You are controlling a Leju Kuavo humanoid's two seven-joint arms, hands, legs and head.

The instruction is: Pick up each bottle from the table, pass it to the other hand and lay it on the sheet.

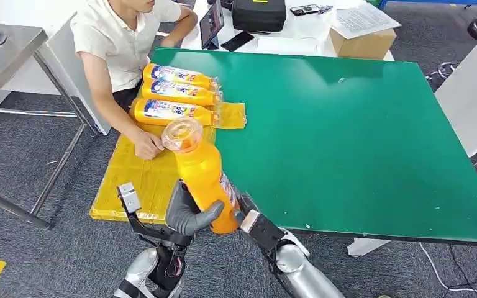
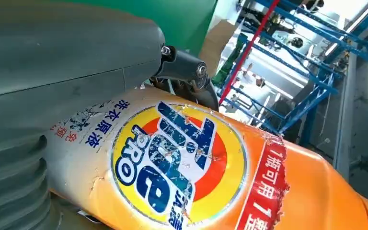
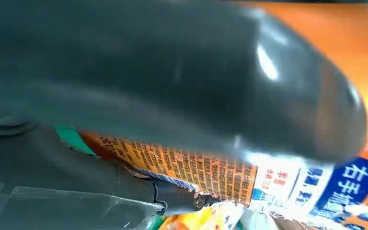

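Observation:
An orange detergent bottle (image 1: 202, 174) stands almost upright over the front edge of the green table (image 1: 348, 136), cap end toward the camera. My left hand (image 1: 189, 214) wraps its lower part from the left. My right hand (image 1: 243, 214) is open beside the same part on the right. The left wrist view has the bottle's label (image 2: 177, 163) pressed against my left hand (image 2: 52, 72). In the right wrist view my right hand's thumb (image 3: 172, 72) lies across the bottle (image 3: 364, 72). Three more orange bottles (image 1: 174, 93) lie side by side on the yellow sheet (image 1: 143, 180).
A person (image 1: 118, 43) sits at the table's left side, one hand (image 1: 147, 146) resting on the sheet close to the held bottle's cap. A cardboard box (image 1: 363, 43), a black bag (image 1: 259, 13) and phones sit behind the table. A grey metal table (image 1: 6, 43) stands far left.

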